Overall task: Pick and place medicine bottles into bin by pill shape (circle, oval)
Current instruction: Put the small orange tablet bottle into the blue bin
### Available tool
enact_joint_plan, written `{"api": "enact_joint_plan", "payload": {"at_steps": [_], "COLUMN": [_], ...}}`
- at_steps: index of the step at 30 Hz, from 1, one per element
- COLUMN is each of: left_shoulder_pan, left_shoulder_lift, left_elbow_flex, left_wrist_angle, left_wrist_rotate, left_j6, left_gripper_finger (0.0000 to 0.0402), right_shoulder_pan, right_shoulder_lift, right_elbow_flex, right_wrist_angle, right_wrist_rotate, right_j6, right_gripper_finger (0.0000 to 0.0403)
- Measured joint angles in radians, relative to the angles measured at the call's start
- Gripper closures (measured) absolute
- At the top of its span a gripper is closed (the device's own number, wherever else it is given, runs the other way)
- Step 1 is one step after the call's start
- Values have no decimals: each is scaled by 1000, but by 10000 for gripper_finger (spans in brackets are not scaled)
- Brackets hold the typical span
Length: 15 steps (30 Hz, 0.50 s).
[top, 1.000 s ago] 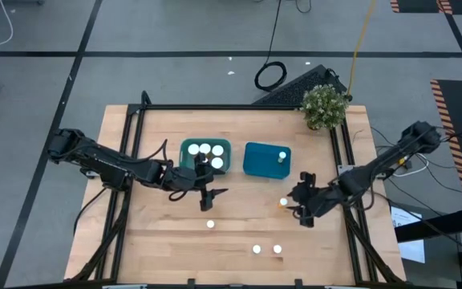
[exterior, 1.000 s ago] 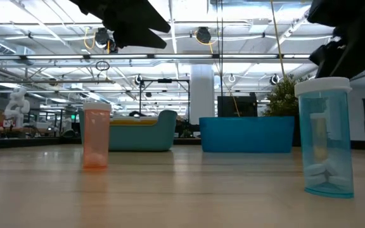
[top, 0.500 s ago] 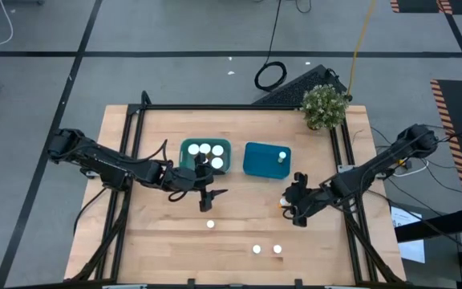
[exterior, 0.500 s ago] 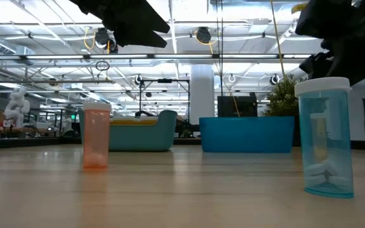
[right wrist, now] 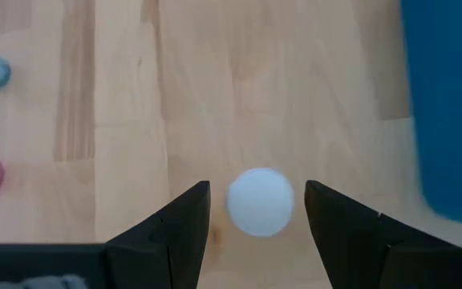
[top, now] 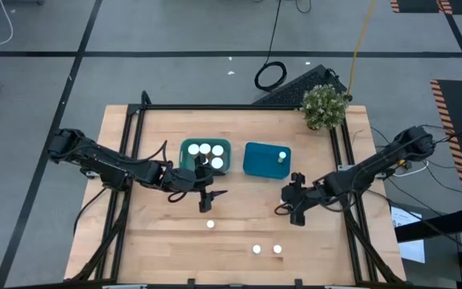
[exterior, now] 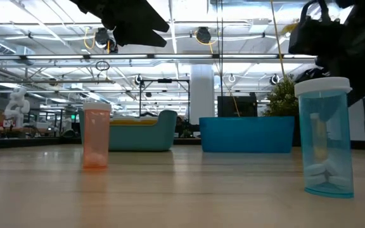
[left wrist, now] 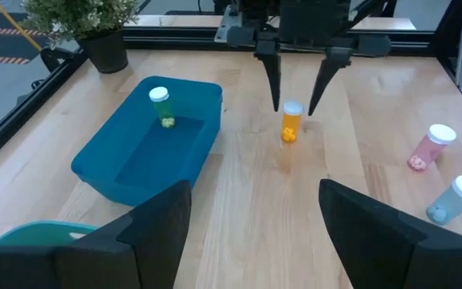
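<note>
My right gripper point(top: 289, 205) point(right wrist: 257, 186) is open and points down over an orange medicine bottle point(left wrist: 292, 122) that stands upright on the table near the blue bin point(top: 255, 167). Its fingers point(left wrist: 275, 80) stand on either side of the white cap point(right wrist: 261, 201) without touching it. My left gripper point(top: 208, 201) point(left wrist: 255, 186) hangs open above the table in front of the teal bin point(top: 189, 144), with nothing between its fingers. The teal bin holds several white-capped bottles. The blue bin holds one bottle point(top: 281, 155).
Three more bottles stand upright on the table: one point(top: 210, 223) just near of my left gripper and two point(top: 257, 250) point(top: 277, 250) by the near edge. A potted plant point(top: 325, 106) stands at the far right corner. Bare wood lies between the bins and the near edge.
My right gripper has moved toward the table's left edge until it is over the orange bottle, its fingers now standing on both sides of the cap. The bottle has stayed where it was.
</note>
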Motion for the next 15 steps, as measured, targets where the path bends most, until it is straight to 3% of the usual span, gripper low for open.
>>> {"api": "enact_joint_plan", "payload": {"at_steps": [8, 15], "left_shoulder_pan": [-1, -2], "left_shoulder_lift": [0, 0], "left_elbow_flex": [0, 0], "left_wrist_angle": [1, 1], "left_wrist_rotate": [0, 0], "left_j6": [-19, -26], "left_gripper_finger": [128, 128], "right_shoulder_pan": [-22, -28], "right_shoulder_lift": [20, 14], "right_elbow_flex": [0, 0], "right_wrist_angle": [-1, 16], "right_wrist_rotate": [-28, -39], "right_j6": [-12, -26], "right_gripper_finger": [210, 259]}}
